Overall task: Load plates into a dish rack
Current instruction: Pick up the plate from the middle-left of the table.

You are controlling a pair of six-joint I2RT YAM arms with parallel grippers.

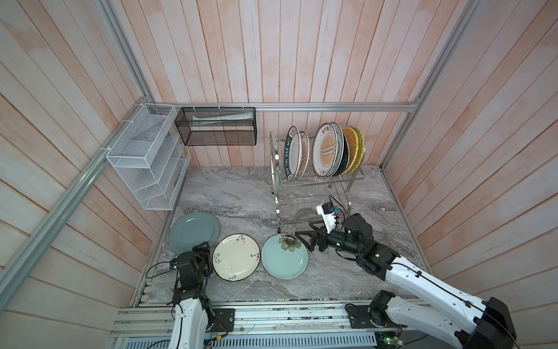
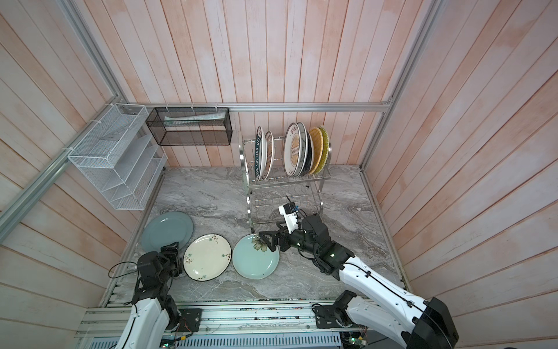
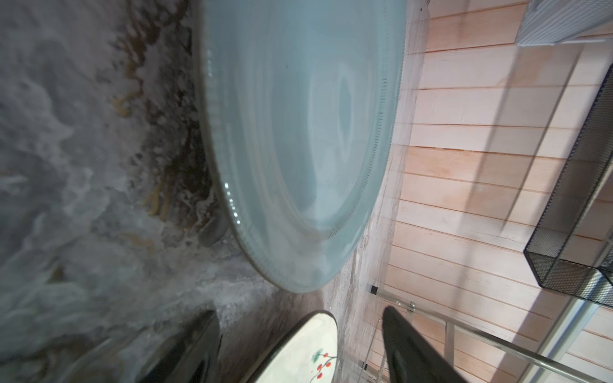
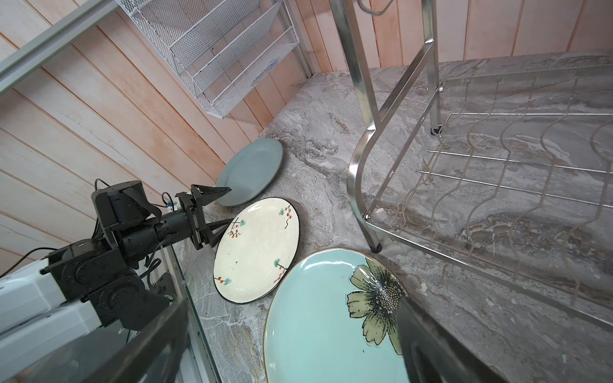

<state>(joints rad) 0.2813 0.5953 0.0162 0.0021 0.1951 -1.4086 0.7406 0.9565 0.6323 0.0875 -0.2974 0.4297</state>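
Three plates lie flat on the marble table: a grey-blue one (image 1: 191, 229), a cream floral one (image 1: 236, 256) and a pale blue flowered one (image 1: 282, 260). My left gripper (image 3: 298, 311) is open and turned on its side. One finger is low by the table and one higher, with the cream plate's rim (image 3: 302, 348) between them, and I see no grip. My right gripper (image 4: 293, 308) is open over the flowered plate's (image 4: 315, 315) far edge, close to the rack's foot. The dish rack (image 1: 275, 169) holds several upright plates (image 1: 326, 149) on its upper tier. Its lower tier (image 4: 497, 165) is bare.
A white mesh shelf basket (image 1: 145, 157) hangs on the left wall, close above the grey-blue plate. A black mesh box (image 1: 216, 127) hangs on the back rail. Wood walls close in three sides. The rack's leg (image 4: 368, 205) stands just beyond the flowered plate.
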